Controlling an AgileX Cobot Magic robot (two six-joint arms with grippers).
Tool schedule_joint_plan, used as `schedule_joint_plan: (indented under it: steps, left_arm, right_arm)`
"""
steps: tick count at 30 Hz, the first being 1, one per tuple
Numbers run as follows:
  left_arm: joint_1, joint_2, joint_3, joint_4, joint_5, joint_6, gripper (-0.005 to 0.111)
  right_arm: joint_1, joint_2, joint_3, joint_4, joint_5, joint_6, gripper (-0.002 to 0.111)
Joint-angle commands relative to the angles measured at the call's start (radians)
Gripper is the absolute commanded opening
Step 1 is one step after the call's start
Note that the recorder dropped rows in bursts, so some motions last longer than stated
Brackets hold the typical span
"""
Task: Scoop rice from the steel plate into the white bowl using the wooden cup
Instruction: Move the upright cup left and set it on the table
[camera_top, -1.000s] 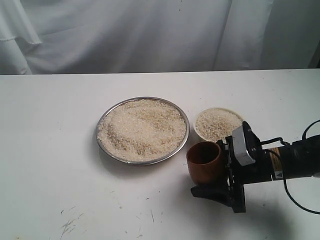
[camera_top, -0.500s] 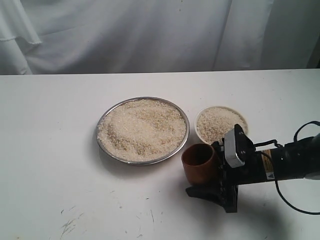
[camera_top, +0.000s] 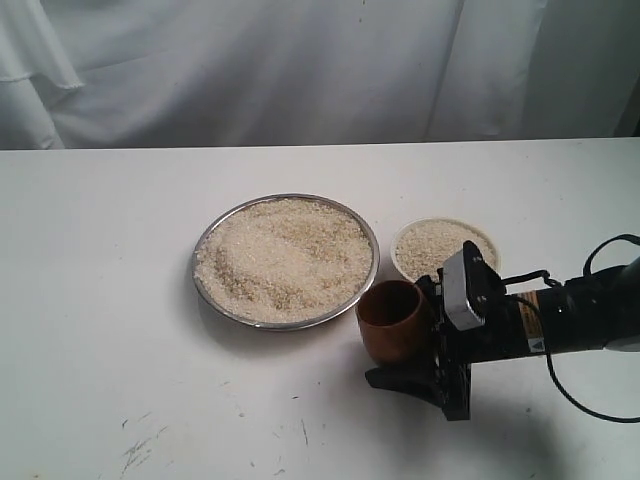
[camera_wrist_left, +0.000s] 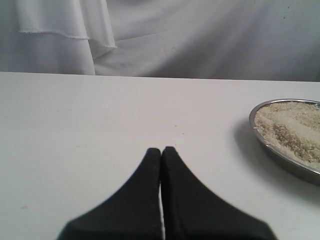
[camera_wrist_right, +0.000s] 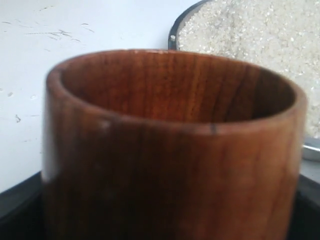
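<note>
Nearest the exterior camera, the right gripper lies low on an almost level arm coming from the right. Its fingers are spread wide and clamped on the upright cup, just beside the near-right rim of the plate and in front of the bowl, both holding rice. Only the left wrist view shows the left gripper, fingers pressed together on nothing, over the table.

White table — on it, a steel plate beside a white bowl.
</note>
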Motion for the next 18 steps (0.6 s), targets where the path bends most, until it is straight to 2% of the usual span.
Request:
schedule_joint_plan:
  steps: [1,9,18]
  left_arm:
    - [-0.002,-0.005,0.005,-0.001,-0.006,-0.003,0.0]
    - [-0.002,-0.005,0.005,-0.001,-0.006,-0.003,0.0]
    - [-0.002,-0.005,0.005,-0.001,-0.006,-0.003,0.0]
  right_arm:
    - [0.002,-0.028,-0.001,-0.001,-0.024,0.0,0.0]
    - [0.012,-0.028,-0.001,-0.014,-0.081,0.031,0.0]
    - [0.022,-0.012,-0.001,-0.042,-0.021,0.023,0.0]
